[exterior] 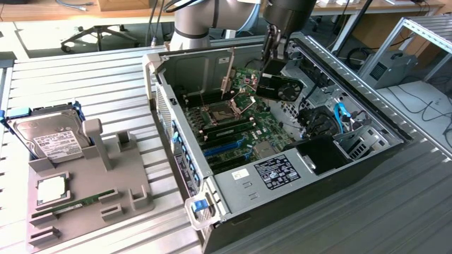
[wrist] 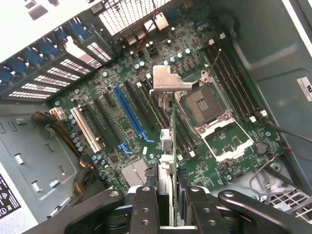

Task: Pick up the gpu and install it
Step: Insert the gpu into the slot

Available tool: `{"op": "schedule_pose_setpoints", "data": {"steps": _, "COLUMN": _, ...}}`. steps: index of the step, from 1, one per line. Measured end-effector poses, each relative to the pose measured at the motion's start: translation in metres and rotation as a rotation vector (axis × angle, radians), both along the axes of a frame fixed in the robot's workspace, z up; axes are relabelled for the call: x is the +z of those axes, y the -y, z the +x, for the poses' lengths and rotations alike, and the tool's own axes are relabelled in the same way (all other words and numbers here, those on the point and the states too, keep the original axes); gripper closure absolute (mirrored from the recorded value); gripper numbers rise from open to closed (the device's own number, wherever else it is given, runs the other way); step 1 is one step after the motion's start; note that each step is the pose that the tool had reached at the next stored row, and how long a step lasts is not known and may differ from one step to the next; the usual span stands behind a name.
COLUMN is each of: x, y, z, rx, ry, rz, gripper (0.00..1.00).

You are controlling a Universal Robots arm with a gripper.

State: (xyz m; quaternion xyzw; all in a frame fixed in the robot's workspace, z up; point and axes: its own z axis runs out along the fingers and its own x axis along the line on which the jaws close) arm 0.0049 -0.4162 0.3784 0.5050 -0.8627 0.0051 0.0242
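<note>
— Whereabouts of the gpu point(exterior: 281, 85)?
— Up inside the open computer case point(exterior: 233, 185), held on edge, raised above the motherboard point(wrist: 112, 92). Silver bracket point(wrist: 168, 83) at the end away from the wrist (black fan face turned toward the exterior camera).
— And the gripper point(wrist: 170, 200)?
— Clamped on the card's near edge, partway closed, a finger point(wrist: 145, 204) against each face.
— Directly beneath?
— Black slots, between the long blue slot point(wrist: 130, 114) and the CPU socket point(wrist: 207, 105).
— Outside the case?
— A hard drive point(exterior: 50, 138) and memory stick point(exterior: 81, 202) on the grey holder point(exterior: 127, 174), toward the exterior view's left, well apart.
</note>
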Motion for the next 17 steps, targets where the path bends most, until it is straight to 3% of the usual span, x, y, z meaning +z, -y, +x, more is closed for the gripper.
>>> {"op": "schedule_pose_setpoints", "data": {"steps": 17, "x": 0.0, "y": 0.0, "z": 0.0, "rx": 0.031, "ry": 0.0, "rz": 0.0, "gripper": 0.73}}
